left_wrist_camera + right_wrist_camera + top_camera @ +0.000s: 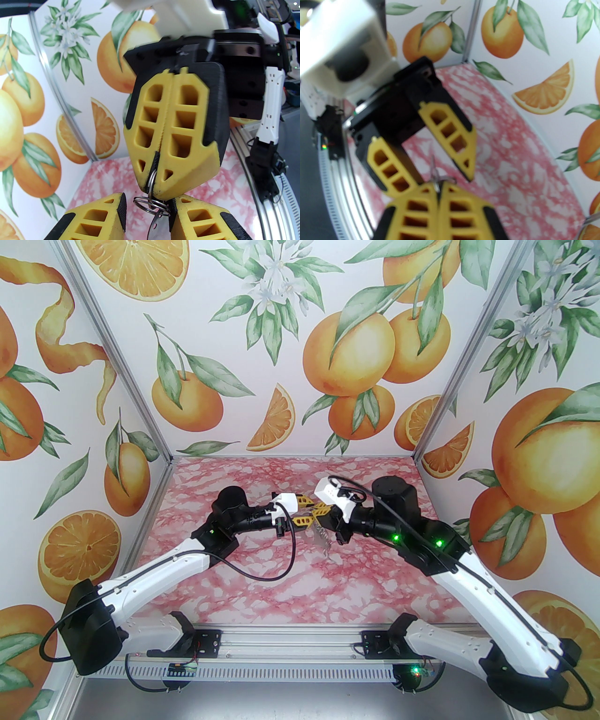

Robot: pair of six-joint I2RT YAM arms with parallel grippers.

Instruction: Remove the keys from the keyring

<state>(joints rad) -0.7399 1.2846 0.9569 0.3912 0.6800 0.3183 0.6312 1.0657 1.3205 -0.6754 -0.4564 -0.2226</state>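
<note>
Right now both end effectors meet above the middle of the pink marbled desk (262, 587). In the top view the left end effector (307, 516) reaches in from 9 o'clock and the right end effector (326, 512) from 3 o'clock.

The right end effector (152, 187) has its fingers pressed together on a thin dark edge of the keyring (155, 160), which sits in the seam near the tips. Silvery split rings (140, 201) hang from that edge toward 6 o'clock, and one of the keys (155, 225) dangles below them. In the top view the keys (323, 540) hang clear of the desk.

The left end effector (148, 201) has its fingers spread wide, one on each side of the split rings, and grips nothing. The right wrist view shows the same: its own fingers clamped, the other pair parted.

As I judge it, the step in hand is closing the left fingers on a key or its ring so as to work it off.

- The keyring is pinched only by a narrow edge near the fingertips, so a sideways tug could twist it out and drop the whole bunch.
- The rings are small and overlapping, so the left fingers may catch two at once, or only the smooth key blade, and slip.
- A straight pull would merely strain against the loop.
</note>
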